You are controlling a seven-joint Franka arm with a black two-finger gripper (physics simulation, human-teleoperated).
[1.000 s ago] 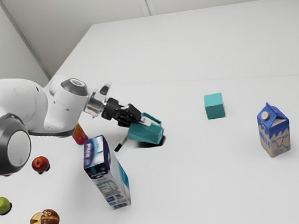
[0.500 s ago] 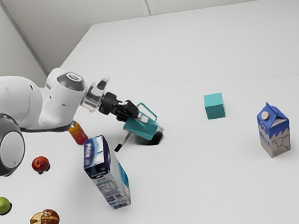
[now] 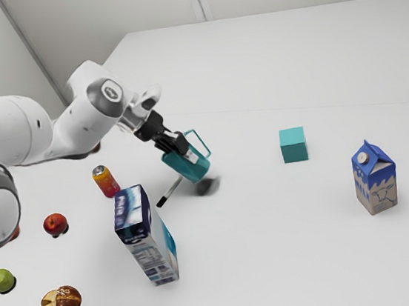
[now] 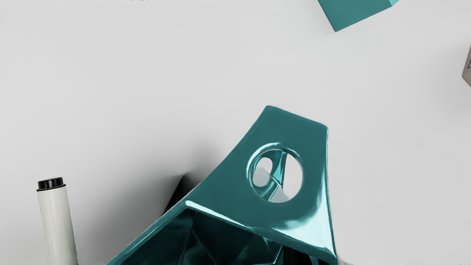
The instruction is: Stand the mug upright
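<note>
1. The jaws of the gripper [image 3: 185, 149] are closed on the teal mug [image 3: 185, 166], at its wall close to the opening.
2. The mug is in the air and it is tilted: its opening is toward the gripper, its base points down to the exterior view's right. Its handle [image 3: 199, 143] is on the upper side. A shadow lies below, on the white table [image 3: 275, 241].
3. Near the mug, on the exterior view's left, lies a white marker [image 3: 170, 190] with black end.
4. Nearer to the exterior camera, a tall box [image 3: 147, 238] stands. Left of the mug is an orange can [image 3: 106, 181].
5. Farther to the exterior view's left are a red apple [image 3: 55, 224] and a green apple [image 3: 1, 280], with a bread roll [image 3: 60, 305] on the near side.
6. Well apart, to the right, is a teal cube [image 3: 293, 145]; farther right and nearer stands a milk carton [image 3: 376, 180].
</note>
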